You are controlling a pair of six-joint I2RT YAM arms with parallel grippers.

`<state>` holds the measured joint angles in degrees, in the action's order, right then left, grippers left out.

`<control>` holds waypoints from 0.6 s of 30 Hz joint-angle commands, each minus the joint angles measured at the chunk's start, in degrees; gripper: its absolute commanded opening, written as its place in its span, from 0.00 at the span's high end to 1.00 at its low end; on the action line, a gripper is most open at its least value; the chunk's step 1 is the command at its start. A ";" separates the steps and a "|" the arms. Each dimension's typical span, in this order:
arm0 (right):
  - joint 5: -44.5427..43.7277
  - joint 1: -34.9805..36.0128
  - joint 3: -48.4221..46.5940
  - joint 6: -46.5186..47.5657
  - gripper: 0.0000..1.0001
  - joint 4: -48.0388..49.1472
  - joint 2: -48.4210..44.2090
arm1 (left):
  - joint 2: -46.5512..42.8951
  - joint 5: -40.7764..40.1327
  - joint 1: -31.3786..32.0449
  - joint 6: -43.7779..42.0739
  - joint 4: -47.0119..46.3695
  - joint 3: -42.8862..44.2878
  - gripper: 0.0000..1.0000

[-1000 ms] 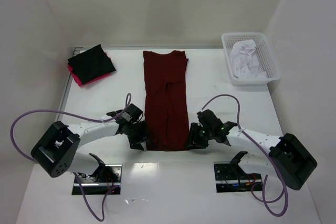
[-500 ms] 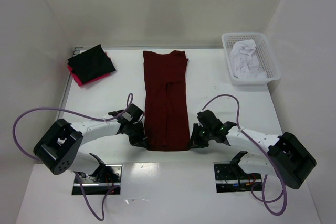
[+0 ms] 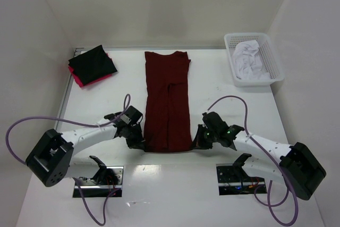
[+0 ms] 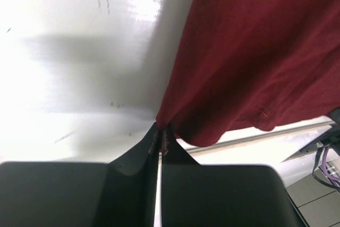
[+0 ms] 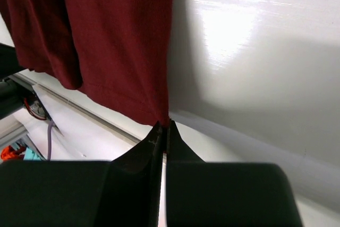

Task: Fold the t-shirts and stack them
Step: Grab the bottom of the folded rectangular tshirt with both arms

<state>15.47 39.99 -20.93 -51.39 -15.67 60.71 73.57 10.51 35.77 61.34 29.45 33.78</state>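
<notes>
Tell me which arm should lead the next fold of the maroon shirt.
Neither alone: the left gripper is shut on the near left corner of the maroon shirt, the right gripper on its near right corner. I'd lift both together.

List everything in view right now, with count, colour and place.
maroon shirt: 1, dark maroon, flat lengthwise, mid-table
black shirt: 1, black, folded, far left, on the pink one
pink shirt: 1, bright pink, under the black one, edge showing
basket: 1, white, far right
white cloth: 1, white, bunched in basket
table: 1, white
cables: 2, purple, one per arm
left fingers: shut on maroon shirt's near left corner
right fingers: shut on its near right corner
</notes>
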 commanded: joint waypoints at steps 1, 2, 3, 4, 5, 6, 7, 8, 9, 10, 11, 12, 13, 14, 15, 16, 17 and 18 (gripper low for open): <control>-1.85 0.53 0.54 -0.47 1.00 -1.64 -1.56 | -3.13 -2.95 -0.17 -1.49 5.70 1.02 1.00; -1.85 0.53 -0.03 -0.47 1.00 -1.64 -1.56 | -3.90 -2.95 -0.17 -1.49 6.19 1.02 1.00; -1.85 0.53 -0.08 0.02 1.00 -2.13 -1.56 | -3.96 -2.95 -0.17 -1.49 6.23 1.51 1.00; -1.85 0.53 -0.56 0.06 1.00 -2.17 -1.56 | -3.96 -2.95 -0.17 -1.49 6.71 2.11 1.00; -1.85 0.53 -1.24 0.06 1.00 -2.73 -2.03 | -4.44 -2.95 -0.17 -2.75 6.76 2.80 1.00; -1.85 0.53 -2.64 0.77 1.00 -3.57 -2.09 | -4.49 -2.95 -0.17 -3.52 7.23 4.52 1.00; -1.85 0.53 -3.43 0.85 1.00 -4.14 -2.56 | -4.49 -2.95 -0.17 -4.22 7.91 5.66 1.00; -2.47 0.53 -4.29 1.48 1.00 -4.82 -2.61 | -4.02 -3.49 -0.64 -5.55 8.77 6.71 1.00; -3.02 0.53 -5.24 1.55 1.00 -5.36 -2.61 | -3.96 -3.56 -0.70 -6.41 8.87 7.84 1.00; -3.62 0.53 -7.36 2.02 1.00 -5.96 -2.61 | -3.34 -4.41 -0.70 -7.12 9.64 10.13 1.00; -4.15 0.53 -8.63 2.85 1.00 -6.04 -2.61 | -2.34 -5.22 -1.16 -7.81 10.21 11.58 1.00; -4.22 0.07 -10.69 3.57 1.00 -6.65 -2.08 | -1.67 -5.32 -1.23 -9.51 10.27 12.89 1.00; -4.22 -0.45 -11.89 4.20 1.00 -6.74 -0.78 | -1.06 -5.32 -1.91 -10.66 10.28 14.13 1.00; -4.22 -1.66 -12.94 5.65 1.00 -6.74 0.01 | 0.47 -5.32 -2.02 -11.72 10.28 16.58 1.00; -4.22 -2.37 -15.13 6.62 1.00 -6.74 0.79 | 1.45 -5.32 -2.78 -13.75 10.28 18.06 1.00; -4.22 -3.06 -16.44 7.42 1.00 -6.74 2.33 | 2.40 -5.85 -3.42 -15.03 10.28 19.38 1.00; -4.82 -4.28 -17.57 8.95 1.00 -6.74 3.24 | 4.18 -6.46 -4.56 -16.17 10.80 20.69 1.00; -4.92 -5.15 -19.60 9.87 1.00 -6.74 4.03 | 5.22 -6.55 -5.34 -17.31 10.89 23.04 1.00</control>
<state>12.81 37.13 -35.36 -46.05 -21.49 62.67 76.06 6.14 32.51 49.69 38.46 52.19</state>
